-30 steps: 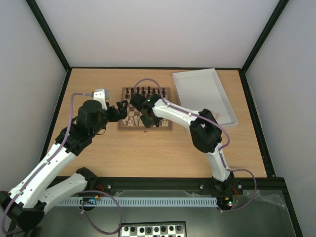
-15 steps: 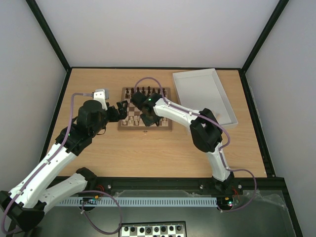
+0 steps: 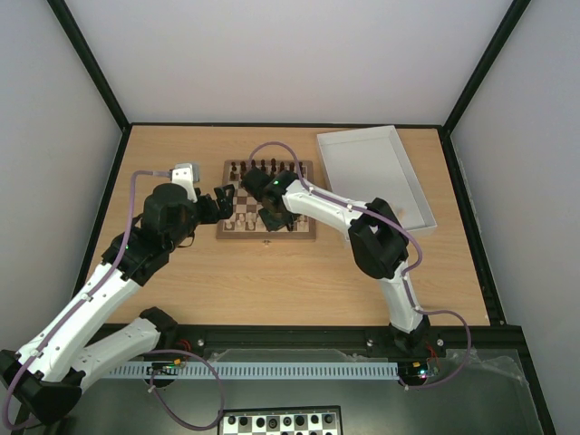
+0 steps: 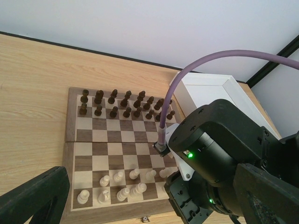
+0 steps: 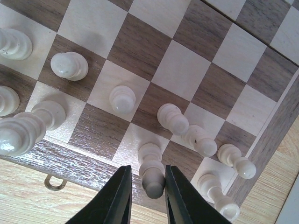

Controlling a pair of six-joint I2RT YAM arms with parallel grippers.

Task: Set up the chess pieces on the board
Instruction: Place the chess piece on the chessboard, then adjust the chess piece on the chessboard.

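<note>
several cream pieces, turned smooth with round knobs, stand in the two near rows of the board, a checkered slab of walnut-brown and pale grained wood. right gripper hangs over the nearest row, its black fingers flanking one tall ringed piece. the grip is loosened: a sliver of board shows beside the piece. left gripper gapes wide by the board's left edge, holding nothing. dark pieces fill the far rows. a white rectangular tray lies right of the board on the wood-grain table.
</note>
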